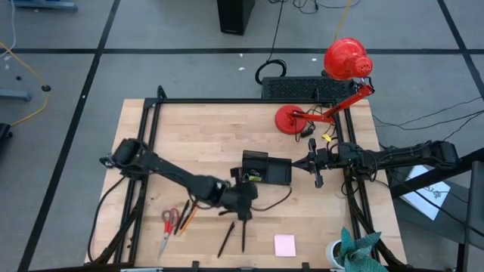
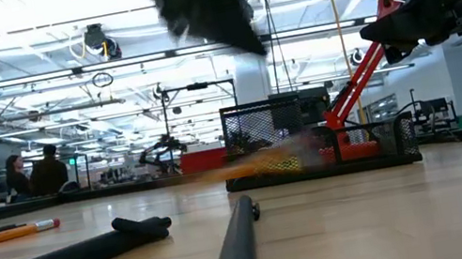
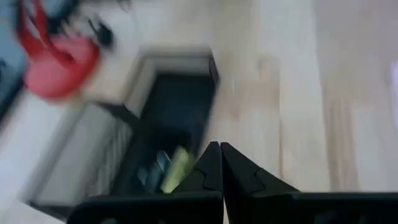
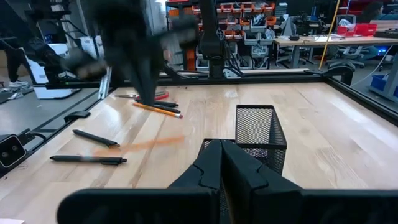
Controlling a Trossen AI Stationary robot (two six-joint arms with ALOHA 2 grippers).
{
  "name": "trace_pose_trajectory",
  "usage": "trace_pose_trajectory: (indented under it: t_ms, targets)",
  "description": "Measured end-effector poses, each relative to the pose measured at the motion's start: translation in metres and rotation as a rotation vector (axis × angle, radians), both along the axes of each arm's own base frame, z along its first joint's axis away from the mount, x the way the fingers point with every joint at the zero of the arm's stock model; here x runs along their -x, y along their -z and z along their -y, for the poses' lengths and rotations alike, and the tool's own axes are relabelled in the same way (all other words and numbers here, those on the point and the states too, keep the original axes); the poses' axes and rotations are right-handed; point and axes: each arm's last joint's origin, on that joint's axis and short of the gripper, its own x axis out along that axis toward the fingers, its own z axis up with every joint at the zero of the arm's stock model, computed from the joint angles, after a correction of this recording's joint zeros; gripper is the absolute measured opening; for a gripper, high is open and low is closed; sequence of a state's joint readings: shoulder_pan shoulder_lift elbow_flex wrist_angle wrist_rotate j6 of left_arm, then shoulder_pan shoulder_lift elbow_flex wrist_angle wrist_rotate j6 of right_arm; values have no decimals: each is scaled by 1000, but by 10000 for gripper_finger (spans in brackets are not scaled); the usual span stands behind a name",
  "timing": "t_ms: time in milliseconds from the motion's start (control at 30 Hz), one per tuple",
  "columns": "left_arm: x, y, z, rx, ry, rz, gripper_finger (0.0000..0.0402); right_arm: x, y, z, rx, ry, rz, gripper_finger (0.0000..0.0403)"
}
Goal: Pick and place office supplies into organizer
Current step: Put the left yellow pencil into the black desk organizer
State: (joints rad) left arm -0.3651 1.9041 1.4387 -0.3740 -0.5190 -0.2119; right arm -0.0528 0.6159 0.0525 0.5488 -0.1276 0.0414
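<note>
The left gripper (image 1: 243, 195), clenched on nothing visible, hangs just beside the mesh organizer (image 1: 266, 168) at mid-bench; the right gripper (image 1: 311, 163), also clenched empty, waits on the organizer's far side. Judging by this, a fresh pick comes next: open, descend on a loose item. Still out: at least three black pens (image 1: 234, 237), one pair of red-handled scissors (image 1: 168, 224), pencils whose number I cannot tell (image 1: 186, 218), one pink sticky-note pad (image 1: 284, 245).

Wooden table (image 1: 204, 136), organizer (image 1: 266, 169), scissors (image 1: 168, 227), pencils (image 1: 187, 215), pens (image 1: 234, 236), sticky-note pad (image 1: 284, 245), red lamp base (image 1: 292, 119)
</note>
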Motion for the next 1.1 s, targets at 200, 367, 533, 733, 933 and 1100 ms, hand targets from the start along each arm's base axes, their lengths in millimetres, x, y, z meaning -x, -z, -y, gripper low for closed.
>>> trace_pose_trajectory:
  t_ms: [200,367,533,733,933,1100]
  targets:
    - [-4,-31,-13,23,95,123,4,0,0,0,0,0,-3,4]
    - [-3,-37,-17,74,104,126,3,0,1,0,-1,-4,-5,4]
    - [-1,-24,-15,126,84,51,1,0,1,0,-1,-4,-8,4]
    - [9,-4,-8,326,25,-19,0,0,1,0,-19,-2,-10,4]
    - [25,28,17,375,67,-137,22,0,0,0,-26,-1,-3,4]
    - [25,59,40,450,88,-228,87,0,-1,0,-25,1,5,4]
